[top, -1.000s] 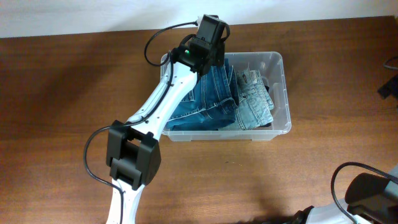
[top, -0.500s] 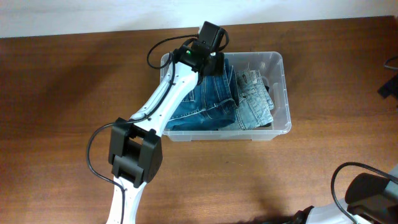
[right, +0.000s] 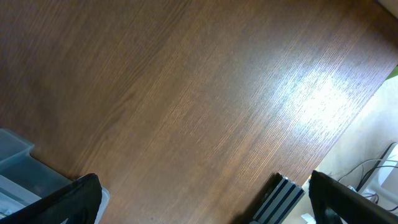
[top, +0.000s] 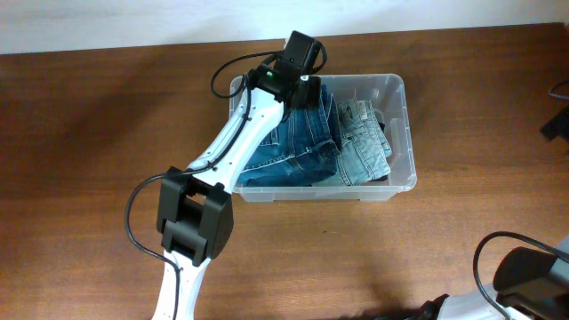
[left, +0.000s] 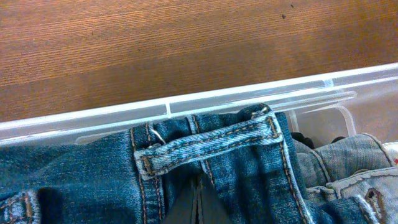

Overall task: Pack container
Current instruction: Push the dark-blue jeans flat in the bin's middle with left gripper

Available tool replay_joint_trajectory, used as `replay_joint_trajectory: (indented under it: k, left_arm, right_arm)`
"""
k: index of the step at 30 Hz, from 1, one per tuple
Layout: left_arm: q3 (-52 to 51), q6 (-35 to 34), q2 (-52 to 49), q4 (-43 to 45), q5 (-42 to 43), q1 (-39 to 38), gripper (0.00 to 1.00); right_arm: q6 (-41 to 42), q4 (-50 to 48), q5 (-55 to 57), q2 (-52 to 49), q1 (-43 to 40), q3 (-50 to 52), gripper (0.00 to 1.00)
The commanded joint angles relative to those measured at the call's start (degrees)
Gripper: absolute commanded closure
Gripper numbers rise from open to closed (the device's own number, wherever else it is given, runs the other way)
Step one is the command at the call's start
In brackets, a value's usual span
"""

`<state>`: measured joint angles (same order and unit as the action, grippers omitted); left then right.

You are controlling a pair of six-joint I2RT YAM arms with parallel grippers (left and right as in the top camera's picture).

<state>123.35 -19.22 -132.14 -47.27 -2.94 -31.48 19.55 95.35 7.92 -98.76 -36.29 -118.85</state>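
Left claw [left: 200, 202]: I read the fingers pressed together, tips on the dark jeans [left: 93, 180] at 6 o'clock of a belt loop [left: 211, 142]. Only the left wrist view shows this; overhead, the left arm [top: 240, 142] covers it. The container [top: 404, 133] sits on the table [top: 89, 133] toward 12 o'clock, with lighter jeans [top: 364, 142] at the 3 o'clock side. Right claw [right: 202, 186]: spread over bare wood.

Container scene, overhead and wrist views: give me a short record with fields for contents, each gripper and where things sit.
container: clear plastic bin on the wooden table
contents: dark blue jeans and light blue jeans, side by side inside
left gripper: shut, tips against the dark blue jeans near the far rim
right gripper: open, empty, over bare table
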Motion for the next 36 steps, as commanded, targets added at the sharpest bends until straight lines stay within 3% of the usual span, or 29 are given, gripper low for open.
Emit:
replay_joint_trajectory:
  k: [1, 5, 9, 14, 18, 33, 36]
  left_arm:
    - [0.72, 1.36, -0.11, -2.14, 2.56, -0.52, 0.99]
    - [1.14, 1.29, 4.81, -4.85, 3.91, -0.52, 0.99]
    - [1.14, 1.29, 9.01, -8.92, 10.36, -0.52, 0.99]
    - [1.09, 1.29, 9.90, -18.03, 19.78, -0.68, 0.99]
    - [0.13, 1.33, 9.88, -22.93, 22.03, -1.20, 0.99]
    - [-12.70, 1.33, 9.86, -17.90, 21.14, -5.44, 0.99]
    - [-11.78, 1.36, 10.21, -16.74, 17.18, -5.49, 0.99]
  right_arm:
    - [0.70, -0.20, 0.26, -0.24, -0.11, 0.20, 0.02]
    - [0.70, -0.20, 0.26, -0.24, -0.11, 0.20, 0.02]
    - [0.70, -0.20, 0.28, -0.24, -0.11, 0.20, 0.01]
    - [0.70, -0.20, 0.28, -0.24, -0.11, 0.20, 0.01]
    - [0.70, -0.20, 0.28, -0.24, -0.11, 0.20, 0.01]
    - [0.70, -0.20, 0.26, -0.24, -0.11, 0.20, 0.02]
    - [0.70, -0.20, 0.26, -0.24, -0.11, 0.20, 0.02]
